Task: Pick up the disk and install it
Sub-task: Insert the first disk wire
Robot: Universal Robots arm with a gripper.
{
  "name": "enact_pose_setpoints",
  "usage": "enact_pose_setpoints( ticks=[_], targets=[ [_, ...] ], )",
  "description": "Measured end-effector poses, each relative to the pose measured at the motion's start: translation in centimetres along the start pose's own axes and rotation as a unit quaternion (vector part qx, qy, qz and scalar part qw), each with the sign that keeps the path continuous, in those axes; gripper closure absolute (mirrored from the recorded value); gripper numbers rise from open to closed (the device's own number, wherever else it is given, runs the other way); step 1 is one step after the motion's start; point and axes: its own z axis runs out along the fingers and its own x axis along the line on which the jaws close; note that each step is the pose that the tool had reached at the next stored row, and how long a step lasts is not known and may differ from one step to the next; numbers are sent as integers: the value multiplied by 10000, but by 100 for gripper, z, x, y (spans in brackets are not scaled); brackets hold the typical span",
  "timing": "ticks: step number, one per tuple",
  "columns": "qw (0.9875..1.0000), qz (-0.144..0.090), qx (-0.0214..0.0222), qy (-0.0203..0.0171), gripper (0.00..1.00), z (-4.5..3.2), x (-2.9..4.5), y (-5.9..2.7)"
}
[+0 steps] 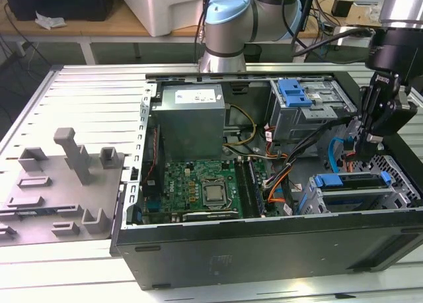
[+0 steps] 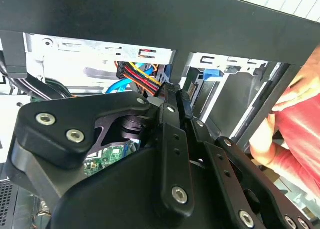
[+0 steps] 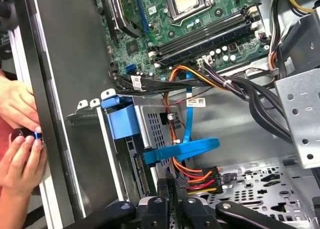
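**Disk.** The disk (image 1: 350,180), identified by its blue carrier (image 3: 120,123), sits in the lower drive cage (image 1: 317,200), just beside the claw tips, between the claw and the near case wall.

**Claw.** The claw (image 1: 367,147) hangs inside the computer case (image 1: 264,250). In both wrist views its fingers (image 3: 162,189) lie close together; the claw (image 2: 175,101) is most likely closed on something thin, not clearly visible between them.

**Containers.** Beyond the claw, a second drive cage (image 1: 310,114) carries a blue tab (image 1: 294,91). The case also holds the motherboard (image 1: 198,184) and the power supply (image 1: 192,118), both well apart from the claw.

**Edges and room.** A blue flat cable (image 3: 185,149) loops just ahead of the claw tips, with a red, orange and yellow wire bundle (image 3: 197,176) touching or nearly touching them. A person's hands (image 3: 17,154) rest outside the case wall, on the far side of the disk from the claw. The bench (image 1: 86,85) carries a grey fixture (image 1: 66,177) well apart from the claw.
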Motion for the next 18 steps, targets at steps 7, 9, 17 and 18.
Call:
enact_pose_setpoints(
  ticks=[7, 9, 17, 18],
  targets=[
    [10000, -3, 59, -72, 84, 5, 62, 18],
    [9999, -4, 78, -91, 84, 3, 75, 24],
    [9996, -138, 210, -133, 84, -17, 117, 57],
    [9995, -168, 225, -135, 84, -17, 119, 58]
  ],
)
